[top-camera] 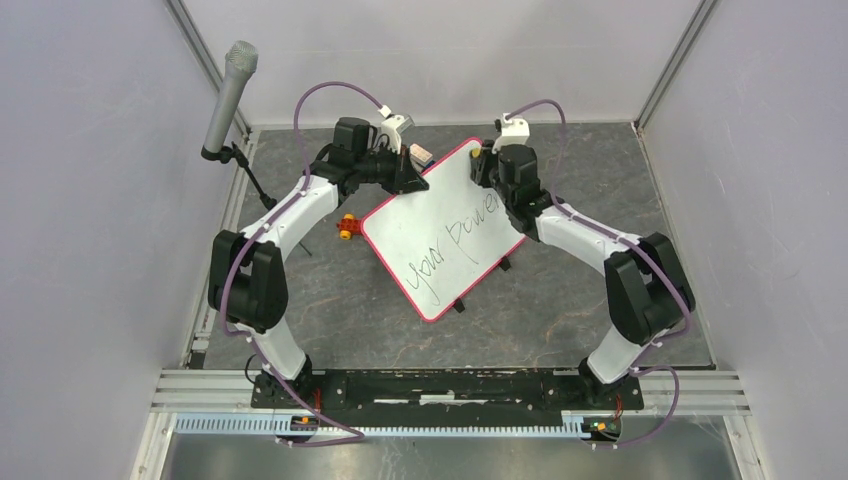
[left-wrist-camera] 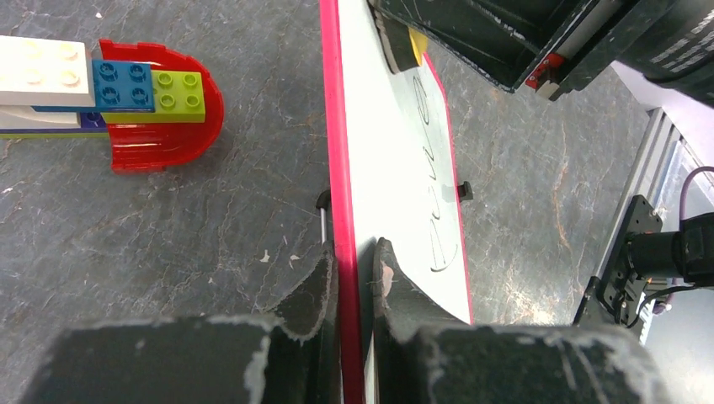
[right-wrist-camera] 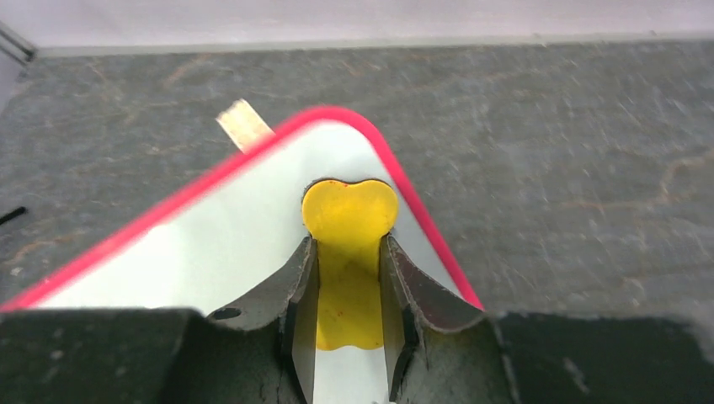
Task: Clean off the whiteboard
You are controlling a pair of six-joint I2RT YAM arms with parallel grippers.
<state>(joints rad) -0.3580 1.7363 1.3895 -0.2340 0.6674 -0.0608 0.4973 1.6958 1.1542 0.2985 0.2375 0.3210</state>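
Red-rimmed white rectangular whiteboard point(top-camera: 445, 235): middle of your grey stone-look table point(top-camera: 330, 310), turned cornerwise, black "your power" scrawl on it.
Left gripper point(left-wrist-camera: 354, 257): clamped tight on the rim, 11 o'clock edge.
Right gripper point(right-wrist-camera: 348, 246): squeezing a yellow eraser pad point(right-wrist-camera: 349, 210) at the 12 o'clock corner.
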